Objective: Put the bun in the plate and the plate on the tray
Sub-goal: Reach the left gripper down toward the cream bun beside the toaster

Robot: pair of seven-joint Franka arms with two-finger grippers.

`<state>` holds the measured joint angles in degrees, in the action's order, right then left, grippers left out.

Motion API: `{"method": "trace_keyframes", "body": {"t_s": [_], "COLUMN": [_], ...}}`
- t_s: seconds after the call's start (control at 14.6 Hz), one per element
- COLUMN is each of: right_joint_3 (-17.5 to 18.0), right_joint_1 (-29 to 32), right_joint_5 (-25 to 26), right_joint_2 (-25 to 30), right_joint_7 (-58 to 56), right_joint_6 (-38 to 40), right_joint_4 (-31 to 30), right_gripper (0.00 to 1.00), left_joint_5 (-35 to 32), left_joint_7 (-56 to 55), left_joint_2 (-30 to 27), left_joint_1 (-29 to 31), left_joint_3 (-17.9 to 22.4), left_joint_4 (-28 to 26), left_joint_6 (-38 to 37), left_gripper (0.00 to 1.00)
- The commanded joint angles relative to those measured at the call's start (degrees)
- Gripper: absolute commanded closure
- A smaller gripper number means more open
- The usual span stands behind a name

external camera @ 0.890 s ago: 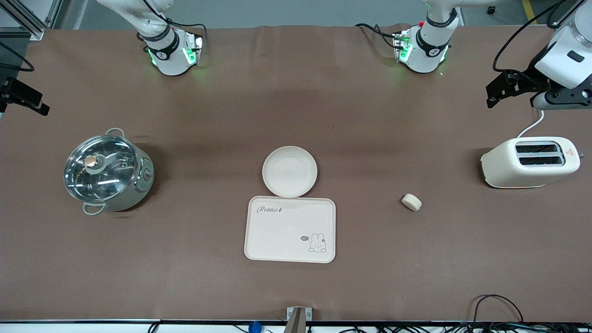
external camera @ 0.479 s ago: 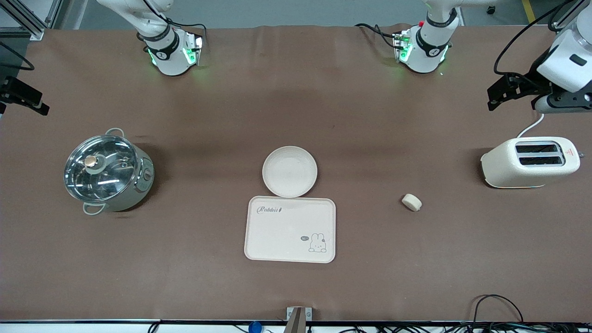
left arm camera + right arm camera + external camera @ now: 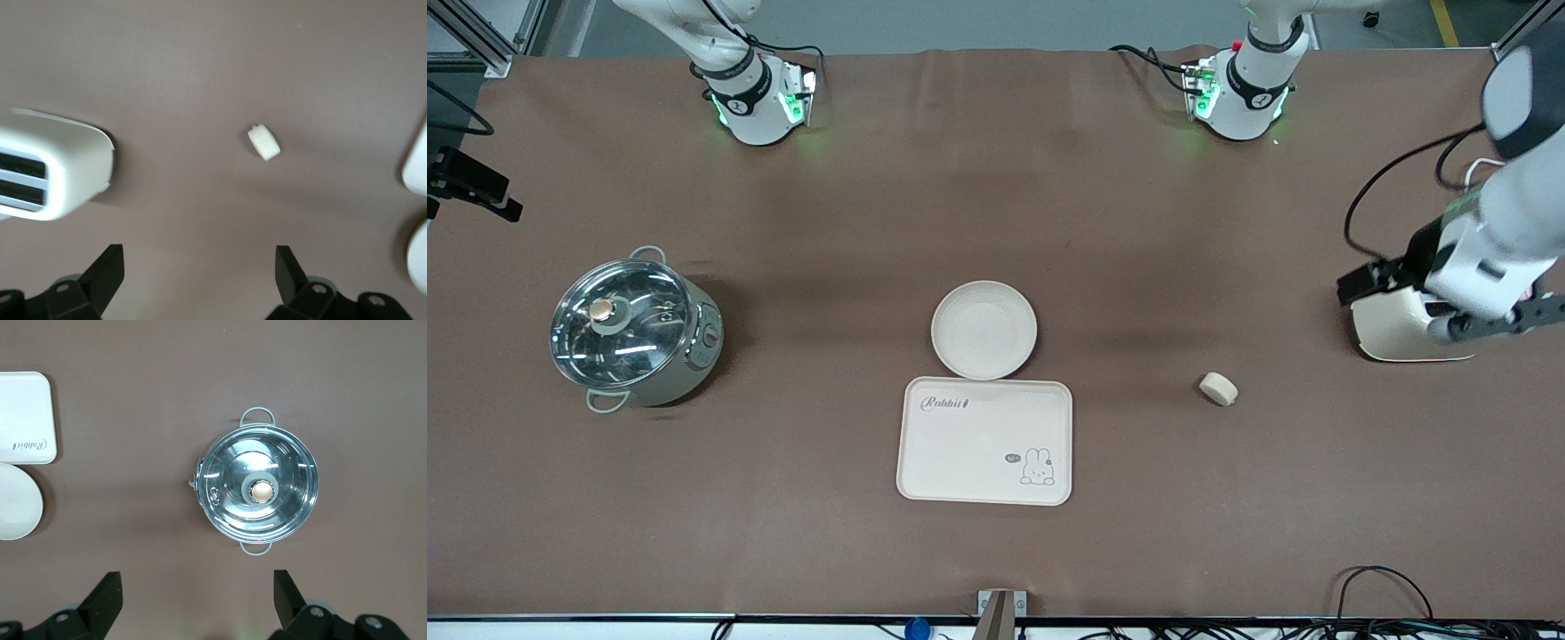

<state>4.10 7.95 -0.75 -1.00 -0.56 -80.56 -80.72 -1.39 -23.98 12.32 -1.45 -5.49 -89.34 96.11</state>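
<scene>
The bun [image 3: 1218, 388] lies on the brown table between the tray and the toaster; it also shows in the left wrist view [image 3: 264, 142]. The round plate [image 3: 984, 330] is empty and touches the tray's edge nearer the robots. The "Rabbit" tray [image 3: 984, 441] is empty. My left gripper [image 3: 200, 267] is open and empty, up in the air over the toaster [image 3: 1383, 333], apart from the bun. My right gripper [image 3: 198, 587] is open and empty, high over the table by the pot [image 3: 259, 490]; that arm waits.
The cream toaster [image 3: 53, 167] stands at the left arm's end, largely covered by the left hand [image 3: 1485, 302]. A steel pot with a glass lid [image 3: 633, 331] stands at the right arm's end. Cables lie along the table's near edge.
The left arm has swung down from the table's edge near its base to over the toaster, now covering most of it. Bun, plate, tray and right arm have not moved.
</scene>
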Motion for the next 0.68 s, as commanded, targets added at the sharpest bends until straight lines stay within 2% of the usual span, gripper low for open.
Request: {"method": "trace_keyframes", "body": {"t_s": [0.0, 0.14, 0.34, 0.48, 0.62], "right_joint_3": [0.47, 0.47, 0.56, 0.56, 0.56], "right_joint_1": [-0.30, -0.74, -2.58, -3.29, -3.81], "right_joint_5": [1.10, 0.93, -0.48, -3.71, -5.92], "right_joint_2": [0.38, -0.23, -2.77, -5.32, -6.38], "right_joint_7": [-0.32, -0.23, 0.30, 0.38, 0.47], "right_joint_6": [-1.09, -2.05, -3.29, -4.07, -8.62], "right_joint_4": [-0.58, -0.58, -0.58, -0.84, -5.21], "right_gripper": [0.00, 0.00, 0.00, 0.00, 0.00], "left_joint_5": [1.04, 0.96, 1.13, 1.13, 1.13], "left_joint_7": [-10.44, -17.20, -25.30, -31.44, -36.72], "left_joint_2": [6.03, 9.55, 14.91, 18.34, 22.02], "left_joint_1": [-0.49, -0.66, -1.19, -2.24, -2.68], "left_joint_3": [-0.22, -0.39, -0.66, -0.75, -1.45], "left_joint_4": [-0.20, -2.93, -3.73, -4.17, -4.26], "left_joint_6": [4.76, 10.57, 15.94, 20.68, 24.90], "left_gripper": [0.00, 0.00, 0.00, 0.00, 0.00]}}
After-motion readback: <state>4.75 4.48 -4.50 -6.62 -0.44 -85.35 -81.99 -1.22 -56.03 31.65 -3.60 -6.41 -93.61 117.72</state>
